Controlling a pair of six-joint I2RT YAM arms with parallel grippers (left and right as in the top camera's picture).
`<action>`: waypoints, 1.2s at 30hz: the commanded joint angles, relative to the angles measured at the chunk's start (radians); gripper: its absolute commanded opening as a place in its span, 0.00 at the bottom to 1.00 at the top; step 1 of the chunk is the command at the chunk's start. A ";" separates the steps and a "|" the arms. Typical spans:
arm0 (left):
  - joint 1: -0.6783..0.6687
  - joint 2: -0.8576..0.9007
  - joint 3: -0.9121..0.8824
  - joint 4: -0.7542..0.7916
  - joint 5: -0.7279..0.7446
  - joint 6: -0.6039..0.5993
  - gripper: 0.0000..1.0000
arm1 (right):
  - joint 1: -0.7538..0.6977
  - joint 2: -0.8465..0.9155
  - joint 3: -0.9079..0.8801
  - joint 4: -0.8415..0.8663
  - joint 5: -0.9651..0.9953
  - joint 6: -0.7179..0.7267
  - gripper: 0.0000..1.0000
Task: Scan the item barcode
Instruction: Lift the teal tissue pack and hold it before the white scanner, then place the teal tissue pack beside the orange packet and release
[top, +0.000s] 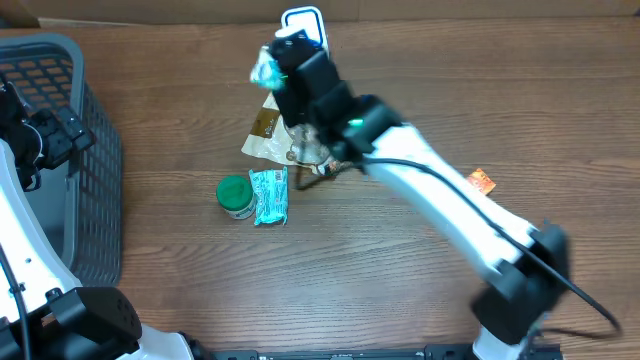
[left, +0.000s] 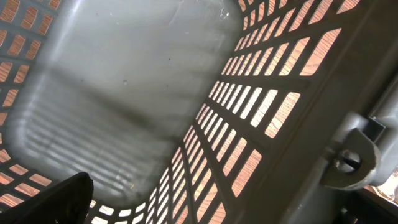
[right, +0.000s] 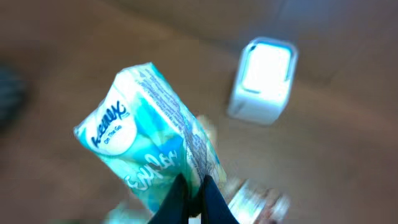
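My right gripper (right: 194, 186) is shut on the edge of a turquoise Kleenex tissue pack (right: 149, 137), which it holds up off the table. In the overhead view the pack (top: 266, 70) hangs just left of and below the white scanner (top: 303, 22) at the table's far edge. The right wrist view shows the scanner (right: 264, 78) beyond the pack, its light window bright. My left gripper (top: 60, 135) is open over the grey basket (top: 95, 170), with nothing between its fingers; one black finger (left: 53, 199) shows at the lower left.
A green-lidded jar (top: 235, 195) and a second tissue pack (top: 269, 195) lie side by side mid-table. A brown packet (top: 266, 130) lies under the right arm. A small orange item (top: 481, 181) sits to the right. The slotted basket wall (left: 249, 112) fills the left wrist view.
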 joint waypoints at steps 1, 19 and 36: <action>0.006 0.010 -0.002 0.001 -0.010 0.014 1.00 | -0.068 -0.104 0.013 -0.162 -0.263 0.203 0.04; 0.006 0.010 -0.002 0.001 -0.010 0.014 1.00 | -0.573 -0.127 -0.378 -0.423 -0.114 0.471 0.04; 0.006 0.010 -0.002 0.001 -0.010 0.014 0.99 | -0.672 -0.126 -0.593 -0.184 -0.113 0.466 0.18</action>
